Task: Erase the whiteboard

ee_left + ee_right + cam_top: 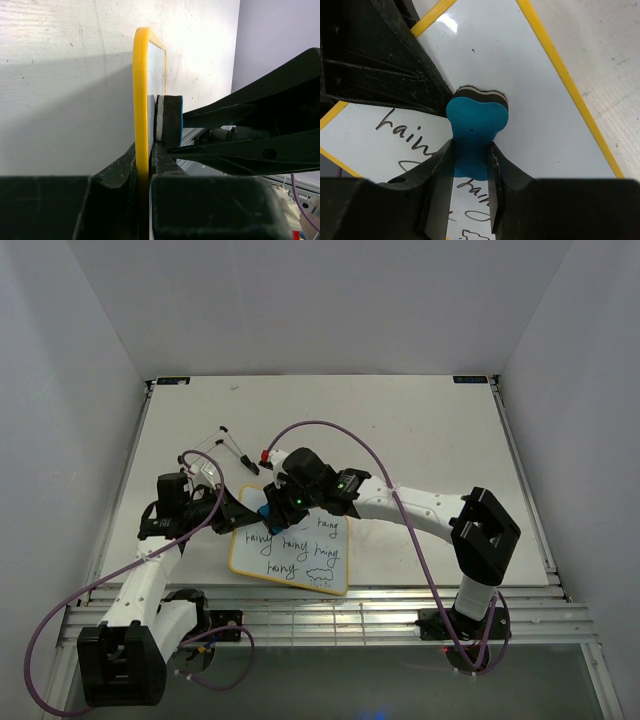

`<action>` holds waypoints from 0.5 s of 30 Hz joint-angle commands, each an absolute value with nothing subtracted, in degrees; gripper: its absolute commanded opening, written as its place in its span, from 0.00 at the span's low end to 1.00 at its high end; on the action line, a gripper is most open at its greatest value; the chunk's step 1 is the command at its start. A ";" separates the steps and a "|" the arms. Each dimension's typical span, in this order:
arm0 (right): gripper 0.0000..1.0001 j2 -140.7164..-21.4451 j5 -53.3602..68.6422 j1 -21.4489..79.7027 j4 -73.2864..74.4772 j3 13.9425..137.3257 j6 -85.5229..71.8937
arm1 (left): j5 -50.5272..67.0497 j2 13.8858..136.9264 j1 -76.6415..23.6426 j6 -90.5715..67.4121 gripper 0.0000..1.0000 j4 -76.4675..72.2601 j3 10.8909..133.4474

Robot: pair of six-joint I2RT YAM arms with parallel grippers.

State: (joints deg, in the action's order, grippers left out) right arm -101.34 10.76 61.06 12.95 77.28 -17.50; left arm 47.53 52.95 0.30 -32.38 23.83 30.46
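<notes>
The whiteboard [338, 545] lies between the arms, yellow-rimmed, with black handwritten "rainy" words and a small cloud drawing. My left gripper [230, 514] is shut on its left edge. The left wrist view shows the yellow rim [141, 95] pinched between the jaws of that gripper [145, 167]. My right gripper [471, 160] is shut on a blue eraser [477, 122], which presses flat on the board's upper left part [530, 85], beside the left gripper's fingers [385, 65]. The eraser [170, 120] also shows edge-on in the left wrist view. Writing [400, 127] remains below the eraser.
Two black markers [232, 444] lie on the white table behind the board. Purple cables [400, 495] loop over both arms. The table's front rail [330, 618] runs just below the board.
</notes>
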 commanded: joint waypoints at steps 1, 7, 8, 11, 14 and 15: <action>0.08 -108.02 12.13 63.11 13.36 76.11 -14.50 | 54.23 50.36 -1.85 -27.77 0.11 14.94 32.78; 0.08 -107.84 11.51 62.75 13.18 74.53 -14.24 | 53.35 50.18 -1.85 -26.99 0.02 16.61 33.84; 0.08 -107.67 11.51 62.49 13.10 74.27 -14.24 | 53.35 50.10 -1.85 -26.72 0.06 17.39 34.45; 0.08 -107.40 11.51 62.05 13.18 73.48 -14.06 | 52.30 49.75 -1.85 -26.19 0.07 19.16 35.50; 0.08 -107.31 11.60 61.79 13.18 72.78 -13.71 | 50.19 49.13 -1.85 -25.84 0.12 21.35 36.73; 0.08 -107.31 11.60 61.70 13.18 72.69 -13.62 | 49.75 48.96 -1.85 -25.84 0.13 21.79 37.09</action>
State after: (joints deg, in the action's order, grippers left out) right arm -101.25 12.47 60.36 11.84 76.51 -16.95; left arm 46.57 52.62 0.30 -31.81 25.80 31.24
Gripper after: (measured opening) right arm 0.339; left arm 0.175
